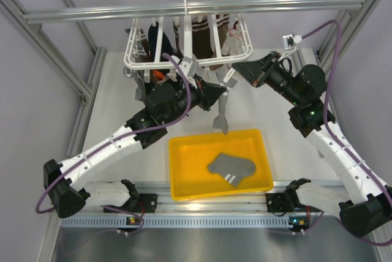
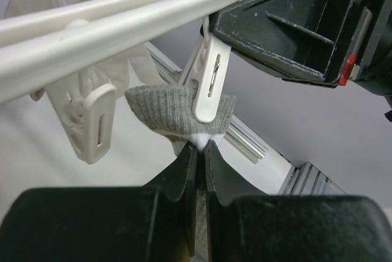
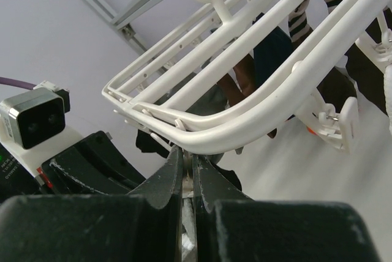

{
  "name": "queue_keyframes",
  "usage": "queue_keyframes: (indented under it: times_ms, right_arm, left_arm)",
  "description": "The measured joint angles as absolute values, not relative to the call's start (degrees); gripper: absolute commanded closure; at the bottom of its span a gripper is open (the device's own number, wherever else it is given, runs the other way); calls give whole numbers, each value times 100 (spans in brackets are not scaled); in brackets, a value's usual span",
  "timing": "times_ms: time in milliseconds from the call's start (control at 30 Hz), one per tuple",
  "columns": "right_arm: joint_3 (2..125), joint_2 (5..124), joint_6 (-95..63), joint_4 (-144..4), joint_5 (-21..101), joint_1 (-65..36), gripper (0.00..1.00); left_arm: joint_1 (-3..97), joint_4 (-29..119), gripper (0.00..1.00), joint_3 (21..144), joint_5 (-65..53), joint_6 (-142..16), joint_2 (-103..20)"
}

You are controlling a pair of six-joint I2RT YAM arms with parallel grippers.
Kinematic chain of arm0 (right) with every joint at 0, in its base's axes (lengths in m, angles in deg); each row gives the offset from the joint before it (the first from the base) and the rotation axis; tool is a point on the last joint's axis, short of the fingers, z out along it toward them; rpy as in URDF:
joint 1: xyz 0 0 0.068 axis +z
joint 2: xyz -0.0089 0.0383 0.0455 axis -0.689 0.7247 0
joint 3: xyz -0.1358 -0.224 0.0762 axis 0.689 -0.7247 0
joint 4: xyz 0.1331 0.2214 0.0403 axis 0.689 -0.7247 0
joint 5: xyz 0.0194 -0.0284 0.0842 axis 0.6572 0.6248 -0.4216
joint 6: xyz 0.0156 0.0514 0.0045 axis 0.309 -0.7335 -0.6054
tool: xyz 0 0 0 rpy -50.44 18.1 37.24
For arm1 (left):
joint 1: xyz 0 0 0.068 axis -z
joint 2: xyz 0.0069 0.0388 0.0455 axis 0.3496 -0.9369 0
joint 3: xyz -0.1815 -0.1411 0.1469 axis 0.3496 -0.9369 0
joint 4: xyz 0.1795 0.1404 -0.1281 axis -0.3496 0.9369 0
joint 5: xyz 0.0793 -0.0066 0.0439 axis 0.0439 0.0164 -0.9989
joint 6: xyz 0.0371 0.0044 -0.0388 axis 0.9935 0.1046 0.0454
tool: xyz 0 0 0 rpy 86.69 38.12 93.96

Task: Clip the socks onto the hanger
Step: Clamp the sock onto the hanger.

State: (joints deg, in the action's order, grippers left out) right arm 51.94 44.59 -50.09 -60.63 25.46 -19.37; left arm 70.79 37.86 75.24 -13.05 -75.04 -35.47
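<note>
One grey sock (image 1: 222, 115) hangs from my left gripper (image 1: 220, 92) just below the white hanger's (image 1: 184, 44) front edge. In the left wrist view the gripper (image 2: 201, 145) is shut on the sock (image 2: 171, 112) at its white stripe. A white clip (image 2: 211, 81) overlaps the sock's cuff. My right gripper (image 1: 237, 68) is at the hanger's front right corner. In the right wrist view it (image 3: 188, 152) is shut on the top of that clip (image 3: 195, 173), right under the hanger frame (image 3: 257, 127). The second grey sock (image 1: 231, 167) lies in the yellow tray (image 1: 184, 170).
Dark and brown striped socks (image 1: 202, 29) hang from the hanger's far clips. Other empty clips (image 2: 95, 124) dangle beside the held sock. An aluminium rail (image 1: 196, 8) carries the hanger; frame posts stand at both sides.
</note>
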Motion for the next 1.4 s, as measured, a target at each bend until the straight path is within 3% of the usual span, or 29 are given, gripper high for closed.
queue_keyframes:
  times_ms: [433,733,833,967,1000,1100,1300,1400]
  right_arm:
    - [5194,4461,-5016,-5982,2481,-1948,99]
    - [5194,4478,-5003,-5989,2463,-1967,63]
    - [5194,4480,-4992,-6061,2463,-1972,57]
    - [5194,4483,-4965,-6159,2496,-1972,57]
    - [5194,4483,-4963,-6181,2511,-1972,57]
    - [5194,4480,-4948,-6260,2588,-1972,58]
    - [5196,4480,-4858,-6391,2750,-1972,57]
    - [5196,4470,-4795,-6463,2802,-1974,52]
  left_arm:
    - [7079,3684,100,7719,-1292,-7327,-3787]
    - [7079,3660,100,7723,-1347,-7238,-3809]
    - [7072,3636,100,7723,-1349,-7227,-3809]
    - [7068,3544,67,7723,-1268,-7203,-3809]
    - [7068,3540,53,7723,-1231,-7196,-3807]
    - [7068,3535,35,7680,-1176,-7207,-3756]
    - [7068,3682,30,7148,-1202,-7104,-3142]
    - [7068,3865,29,6801,-1205,-6877,-2690]
